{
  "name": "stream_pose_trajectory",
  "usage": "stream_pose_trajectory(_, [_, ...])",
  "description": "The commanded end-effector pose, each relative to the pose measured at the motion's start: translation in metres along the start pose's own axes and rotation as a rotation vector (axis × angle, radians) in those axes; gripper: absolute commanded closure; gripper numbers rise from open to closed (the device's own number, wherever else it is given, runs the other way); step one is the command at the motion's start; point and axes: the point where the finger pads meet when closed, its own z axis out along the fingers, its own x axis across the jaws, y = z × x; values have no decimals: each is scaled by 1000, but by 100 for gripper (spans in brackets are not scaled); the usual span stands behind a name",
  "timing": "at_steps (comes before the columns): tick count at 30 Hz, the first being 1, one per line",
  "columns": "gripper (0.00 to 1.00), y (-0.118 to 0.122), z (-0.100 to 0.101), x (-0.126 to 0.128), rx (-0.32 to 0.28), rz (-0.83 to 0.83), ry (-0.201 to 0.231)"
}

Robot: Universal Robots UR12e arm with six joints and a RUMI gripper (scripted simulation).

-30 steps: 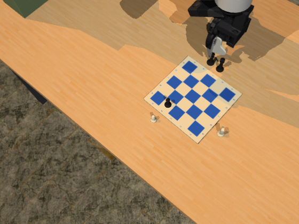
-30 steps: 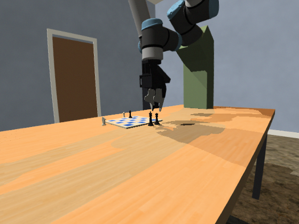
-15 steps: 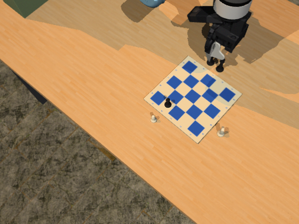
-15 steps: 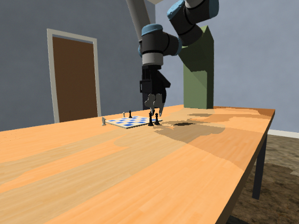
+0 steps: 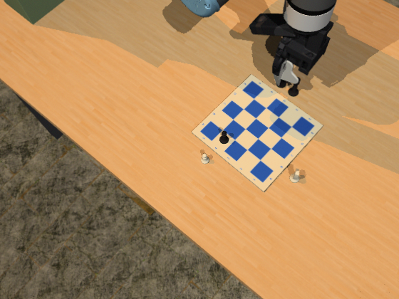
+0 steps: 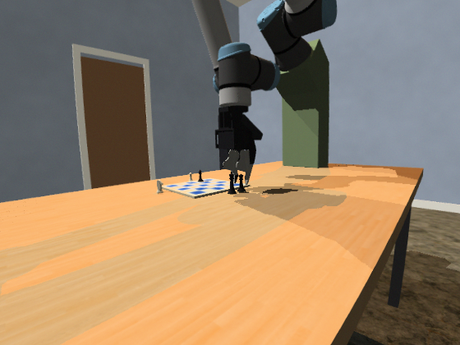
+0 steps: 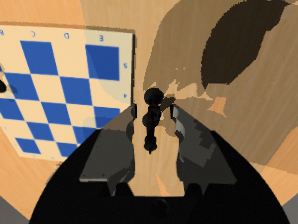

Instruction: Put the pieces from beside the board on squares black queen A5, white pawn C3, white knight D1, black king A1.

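Observation:
My gripper (image 5: 288,84) (image 6: 241,183) (image 7: 153,105) is low beside the board (image 5: 194,132) (image 6: 195,196) (image 7: 133,60), off its E edge. The fingers are partly apart and hold nothing. A black piece, apparently the queen (image 5: 281,85) (image 6: 241,189) (image 7: 153,95), stands upright between them, partly hidden in the top view. A taller black piece, apparently the king (image 5: 293,92) (image 6: 232,190) (image 7: 150,145), stands upright close beside it, near the fingers. The white pawn (image 5: 204,159) (image 6: 190,177) stands off the A edge. The white knight (image 5: 294,176) (image 6: 159,187) stands off the row-1 edge.
A small black piece (image 5: 224,138) (image 6: 200,177) stands upright on A4, at the left border of the wrist view. The other squares in view bear no pieces. A green block (image 5: 33,8) (image 6: 300,131) stands far from the board.

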Motion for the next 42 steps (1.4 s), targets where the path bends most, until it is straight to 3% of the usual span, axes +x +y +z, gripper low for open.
stream_pose_trajectory(1, [75,0,0,0,-1,0,0])
stream_pose_trajectory(31, [75,0,0,0,-1,0,0])
stream_pose_trajectory(32, [100,0,0,0,-1,0,0])
stream_pose_trajectory(42, [100,0,0,0,-1,0,0])
